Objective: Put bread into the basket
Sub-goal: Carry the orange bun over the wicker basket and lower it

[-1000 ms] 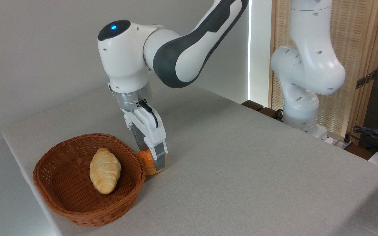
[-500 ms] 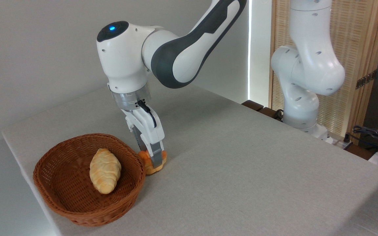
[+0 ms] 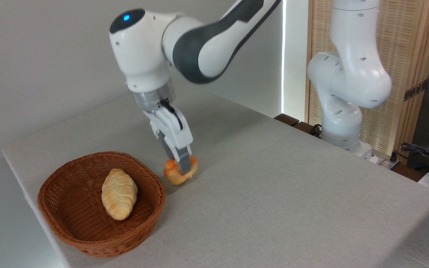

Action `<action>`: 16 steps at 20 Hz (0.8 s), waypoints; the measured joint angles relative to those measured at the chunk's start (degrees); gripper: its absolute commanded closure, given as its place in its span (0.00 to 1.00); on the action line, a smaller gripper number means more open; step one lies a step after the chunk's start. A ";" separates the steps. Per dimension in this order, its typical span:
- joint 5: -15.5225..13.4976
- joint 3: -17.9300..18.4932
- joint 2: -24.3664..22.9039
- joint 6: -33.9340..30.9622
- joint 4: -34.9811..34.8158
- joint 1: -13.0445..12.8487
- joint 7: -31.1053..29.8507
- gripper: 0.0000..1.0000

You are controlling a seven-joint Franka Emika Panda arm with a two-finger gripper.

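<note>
The bread [image 3: 173, 175], a small orange croissant, hangs a little above the table just right of the basket's rim. My gripper [image 3: 183, 169] is shut on it from above, one grey finger crossing its front. The basket [image 3: 73, 227], round, shallow and brown wicker, sits at the table's front left corner, to the left of and below the held croissant. The far finger's tip is hidden behind the croissant.
A pale-yellow croissant-like loaf [image 3: 118, 193] lies inside the basket. The arm's white base [image 3: 343, 123] stands at the table's far right edge, with cables [image 3: 423, 152] beyond it. The table's left edge runs close beside the basket.
My gripper closed on the croissant while it stood on the table beside the basket, then rose with it and shifted slightly right. The basket and the loaf have not moved.
</note>
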 measured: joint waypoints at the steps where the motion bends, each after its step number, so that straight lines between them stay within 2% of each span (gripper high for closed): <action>1: -0.02 0.00 -0.87 -1.00 0.43 0.00 0.07 0.50; 6: -2.81 0.03 -3.06 -1.29 5.37 0.00 0.09 0.50; 9: -4.50 0.10 -2.46 4.43 7.34 0.02 0.09 0.50; 11: -5.02 0.11 -1.03 8.97 7.41 0.04 0.07 0.45; 12: -5.44 0.13 -0.03 11.13 7.42 0.05 0.06 0.35; 13: -6.03 0.15 1.05 13.39 7.43 0.06 0.05 0.09; 14: -6.68 0.16 2.18 15.67 7.43 0.08 0.05 0.00; 16: -7.42 0.16 4.40 19.36 7.43 0.08 0.05 0.00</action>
